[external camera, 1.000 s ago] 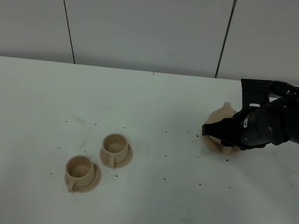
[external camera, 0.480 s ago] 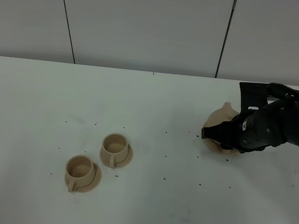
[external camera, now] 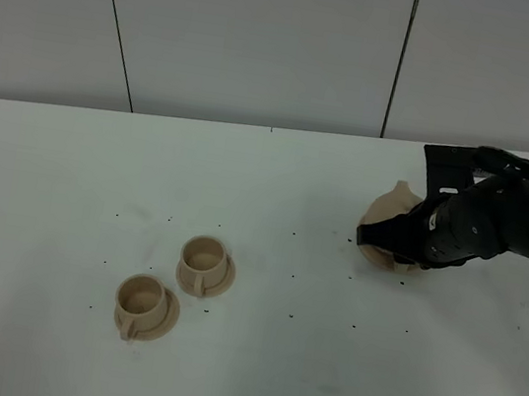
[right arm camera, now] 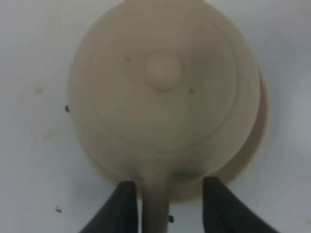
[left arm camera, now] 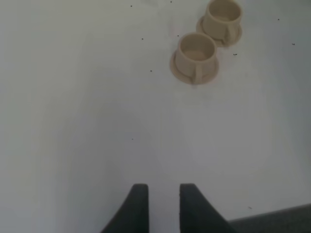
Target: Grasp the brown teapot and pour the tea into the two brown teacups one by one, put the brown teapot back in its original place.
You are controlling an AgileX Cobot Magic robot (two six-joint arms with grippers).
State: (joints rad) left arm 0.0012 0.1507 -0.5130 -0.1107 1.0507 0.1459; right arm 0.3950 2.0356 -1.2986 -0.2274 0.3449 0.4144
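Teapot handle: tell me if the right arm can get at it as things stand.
Likely yes: the right end effector sits with open jaws either side of the handle of the brown teapot, nothing else between.

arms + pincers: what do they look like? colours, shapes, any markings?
Right arm: black, bulky rounded segments, slightly glossy, flat black bracket near the wrist. No markings or loose cables visible. Right pincer and left pincer: each two dark, smooth fingers tapering to rounded tips. Of the left side only the pincer shows.
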